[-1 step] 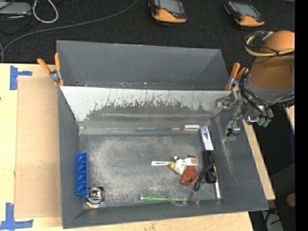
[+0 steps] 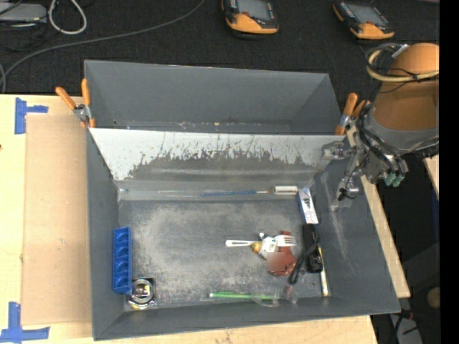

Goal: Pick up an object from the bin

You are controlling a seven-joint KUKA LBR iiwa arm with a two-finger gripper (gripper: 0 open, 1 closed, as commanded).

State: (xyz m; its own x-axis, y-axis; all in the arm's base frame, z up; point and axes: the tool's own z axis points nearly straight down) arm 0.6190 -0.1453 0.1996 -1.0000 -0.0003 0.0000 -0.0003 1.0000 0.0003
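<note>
Presently we log the claw (image 2: 347, 186), open or closed we cannot tell, poised right of and beyond the white fork (image 2: 247, 244), over the bin (image 2: 362, 253) wall, likely for clearance.

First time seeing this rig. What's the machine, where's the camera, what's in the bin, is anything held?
One camera looks down into a grey metal bin, slightly from the side. The robot arm, with its orange cover, enters from the right. Its gripper hangs above the bin's right sloped wall, apart from the things, with nothing seen in its grasp. On the floor: a blue ribbed tray at left with a round metal thing beside it, a green stick at the front, and a small heap at right, including a white utensil and a black thing.
</note>
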